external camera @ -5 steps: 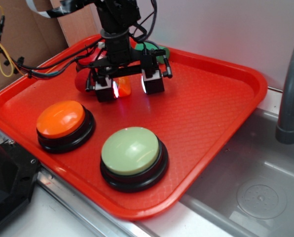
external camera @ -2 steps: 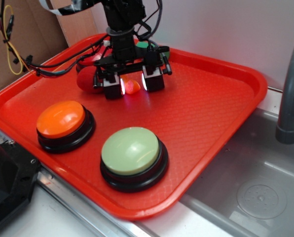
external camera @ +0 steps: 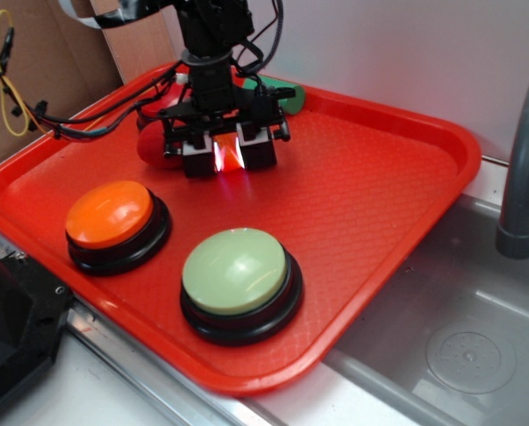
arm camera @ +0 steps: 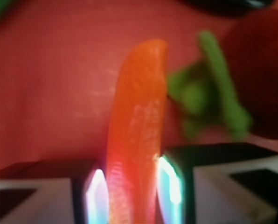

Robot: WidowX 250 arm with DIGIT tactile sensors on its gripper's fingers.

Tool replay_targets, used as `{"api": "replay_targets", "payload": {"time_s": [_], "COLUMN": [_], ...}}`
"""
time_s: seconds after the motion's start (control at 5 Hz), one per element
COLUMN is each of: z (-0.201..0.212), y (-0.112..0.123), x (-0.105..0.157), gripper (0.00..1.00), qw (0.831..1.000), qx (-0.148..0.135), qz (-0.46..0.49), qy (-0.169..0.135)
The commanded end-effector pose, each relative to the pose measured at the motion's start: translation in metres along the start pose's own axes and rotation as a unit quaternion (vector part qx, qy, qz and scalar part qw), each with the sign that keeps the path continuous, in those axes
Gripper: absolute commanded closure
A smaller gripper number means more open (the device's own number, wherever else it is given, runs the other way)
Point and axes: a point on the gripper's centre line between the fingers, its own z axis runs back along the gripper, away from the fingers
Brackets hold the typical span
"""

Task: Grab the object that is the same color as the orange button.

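1. Your gripper (external camera: 227,158) sits low over the far left part of the red tray (external camera: 380,195), its two fingers drawn in close and pinching the orange wedge (external camera: 228,157) between their lit pads.
2. From the wrist view you see that same orange wedge (arm camera: 136,135) standing tall between the two glowing pads (arm camera: 96,196), with each pad pressed against one of its flanks and its rounded tip reaching up the frame past them.
3. Just beside the wedge in the wrist view lies the fuzzy red ball (arm camera: 262,70), with its green stem (arm camera: 213,98) sprawling toward the wedge; whether stem and wedge touch you cannot tell through the blur.
4. In the exterior view the red ball (external camera: 153,146) peeks out just left of your gripper, mostly hidden by the finger mount.
5. Behind the gripper, near the tray's far rim, you can pick out a green object (external camera: 282,92), partly covered by the arm and its cables.
6. Nearer the camera, the orange button (external camera: 111,216) rests on its black base at the tray's left front, well apart from the gripper.
7. The pale green button (external camera: 236,272) stands just to the right of the orange one, close to the tray's front edge.
8. Off the tray's right side you see a steel sink (external camera: 460,337) and a grey pipe (external camera: 522,169).
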Motion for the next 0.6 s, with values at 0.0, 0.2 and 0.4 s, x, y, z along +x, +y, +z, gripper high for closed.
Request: {"api": "replay_targets", "payload": {"time_s": [0.0, 0.2, 0.4], "z": [0.075, 0.109, 0.145], "y": [0.000, 0.008, 0.017], "x": [-0.006, -0.016, -0.026], "gripper": [1.00, 1.00, 1.00], "qw": [0.975, 0.957, 0.923], "qx": [-0.015, -0.014, 0.002], "qz": [-0.221, -0.289, -0.384], "qy": [0.000, -0.024, -0.026]}}
